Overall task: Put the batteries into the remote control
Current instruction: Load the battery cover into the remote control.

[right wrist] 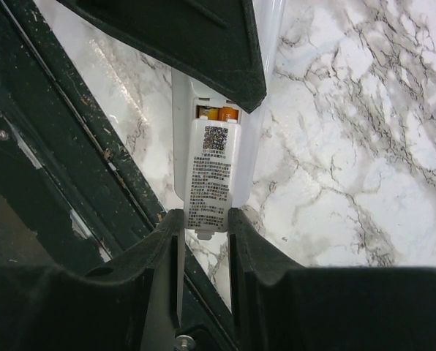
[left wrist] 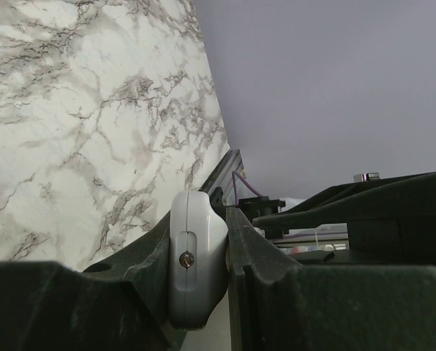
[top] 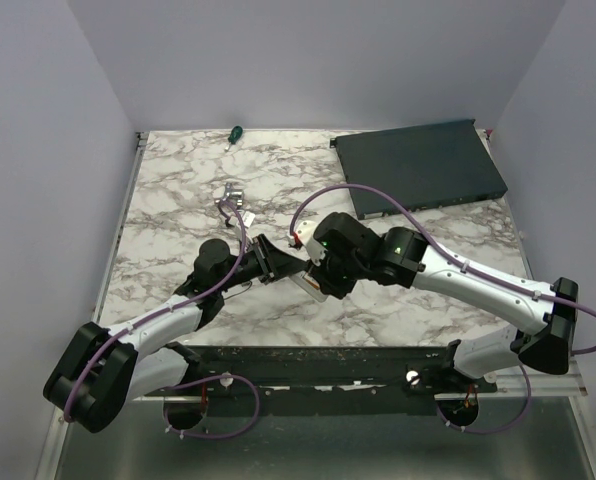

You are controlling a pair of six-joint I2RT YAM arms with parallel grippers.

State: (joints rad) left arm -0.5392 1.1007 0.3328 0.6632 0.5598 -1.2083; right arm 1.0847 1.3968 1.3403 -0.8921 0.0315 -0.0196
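Note:
The white remote control point(top: 309, 281) is held in the air between both grippers near the table's front middle. My left gripper point(left wrist: 200, 221) is shut on one end of the remote point(left wrist: 196, 281). In the right wrist view the remote's back point(right wrist: 179, 139) faces the camera, and two orange batteries point(right wrist: 219, 113) lie in its open compartment. A white battery cover with a printed label point(right wrist: 211, 172) partly covers that compartment. My right gripper point(right wrist: 205, 219) is shut on the cover's lower end. The left gripper's dark finger point(right wrist: 196, 36) hides the remote's far part.
A large dark flat box point(top: 418, 165) lies at the back right. A green-handled screwdriver point(top: 234, 133) lies at the back edge. A silver metal bracket point(top: 230, 197) lies left of centre. The dark front rail point(top: 328, 355) runs just below the grippers.

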